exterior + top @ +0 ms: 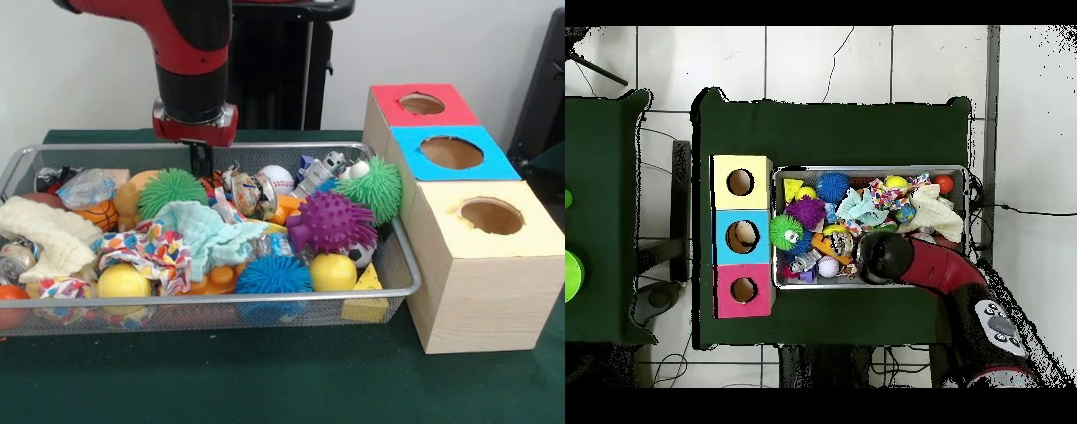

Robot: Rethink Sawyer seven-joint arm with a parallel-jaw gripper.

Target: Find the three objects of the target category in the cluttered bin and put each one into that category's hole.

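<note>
The silver wire-mesh bin (265, 299) sits on the green table, packed with toys; in the overhead view its rim (865, 170) lies right of the boxes. The red-surround hole (422, 104) tops the farthest wood box, and shows lowest in the overhead view (744, 290). My gripper (201, 163) hangs under the red and black wrist, low over the bin's far side, just behind a green spiky ball (170, 190) and left of a baseball (276, 179). I can see that it is closed and holds nothing. In the overhead view the arm (887, 258) hides it.
The blue-surround hole (452, 152) and the yellow-surround hole (491, 215) sit nearer in the front view. The bin holds a purple spiky ball (331, 221), a blue one (272, 276), a second green one (378, 185), yellow balls (123, 281), a mint cloth (207, 234) and a cream cloth (48, 234).
</note>
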